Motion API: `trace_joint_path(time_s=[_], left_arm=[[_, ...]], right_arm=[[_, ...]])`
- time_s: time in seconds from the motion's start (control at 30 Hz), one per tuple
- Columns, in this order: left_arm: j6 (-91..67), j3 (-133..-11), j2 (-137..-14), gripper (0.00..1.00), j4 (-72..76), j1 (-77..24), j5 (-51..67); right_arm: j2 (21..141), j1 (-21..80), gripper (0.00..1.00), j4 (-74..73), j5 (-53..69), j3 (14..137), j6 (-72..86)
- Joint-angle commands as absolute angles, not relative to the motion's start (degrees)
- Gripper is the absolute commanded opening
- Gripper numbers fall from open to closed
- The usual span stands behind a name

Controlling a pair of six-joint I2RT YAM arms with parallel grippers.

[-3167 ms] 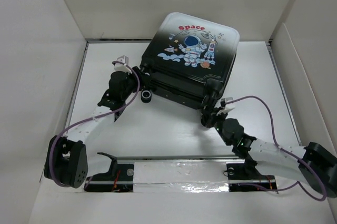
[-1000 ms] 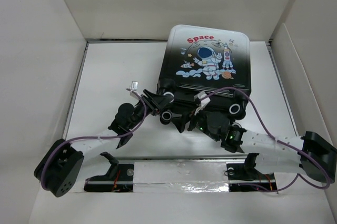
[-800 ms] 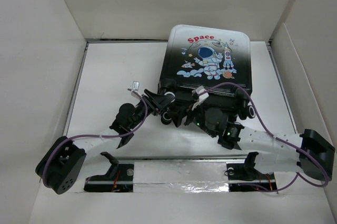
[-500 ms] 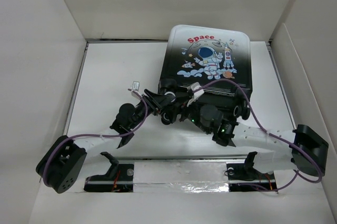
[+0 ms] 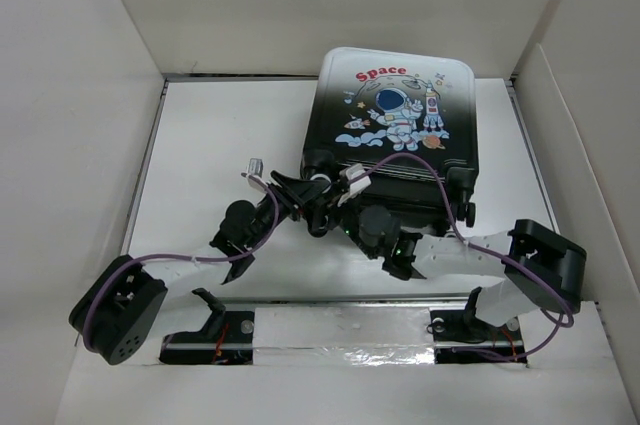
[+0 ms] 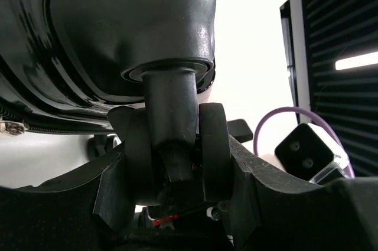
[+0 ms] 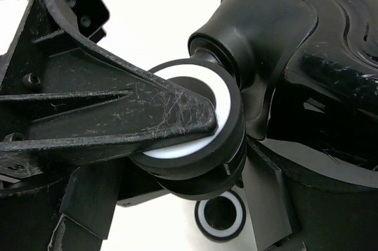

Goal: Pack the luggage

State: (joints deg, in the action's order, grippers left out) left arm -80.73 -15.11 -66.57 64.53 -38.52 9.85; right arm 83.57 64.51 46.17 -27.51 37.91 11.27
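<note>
Rigid, glossy, slip-prone hard-shell luggage (image 5: 395,115) lying flat: left gripper (image 6: 177,180) clamps and right gripper (image 7: 195,144) is closing around a black caster (image 6: 177,109) at its near edge, probably the firmest purchase.

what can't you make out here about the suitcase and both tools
- Inside the black-to-white hard-shell astronaut suitcase: top view, lid down.
- Right tool grip: right wrist view, the left tool's finger covers the white-hubbed wheel, the right tool's own fingers stand open either side of it.
- Suitcase body: left wrist view, frame edges cut it off beyond the black caster clamped in the left tool.
</note>
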Motion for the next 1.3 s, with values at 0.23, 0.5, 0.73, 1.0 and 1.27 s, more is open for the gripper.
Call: trace_joint_path(time_s=[0.23, 0.5, 0.73, 1.0, 1.27], left_arm=[[-77.0, -14.6, -57.4, 0.0, 68.9, -41.5, 14.2], [-69.0, -18.0, -48.7, 0.46, 51.8, -39.4, 10.7], [-53.9, -27.8, -45.2, 0.85, 28.3, -33.0, 8.1], [-46.9, -30.2, -40.3, 0.85, 17.8, -29.4, -2.1], [-45.8, -17.6, -37.0, 0.15, 20.8, -29.4, -0.4]], right_arm=[[86.7, 64.2, 0.45, 63.4, -35.2, 42.8, 10.0], [83.5, 64.2, 0.18, 62.0, -33.0, 41.0, 10.6], [80.9, 63.6, 0.18, 57.0, -28.9, 40.6, 12.2], [78.7, 60.3, 0.18, 55.0, -25.6, 38.3, 14.9], [77.2, 56.8, 0.17, 50.4, -18.2, 39.5, 17.4]])
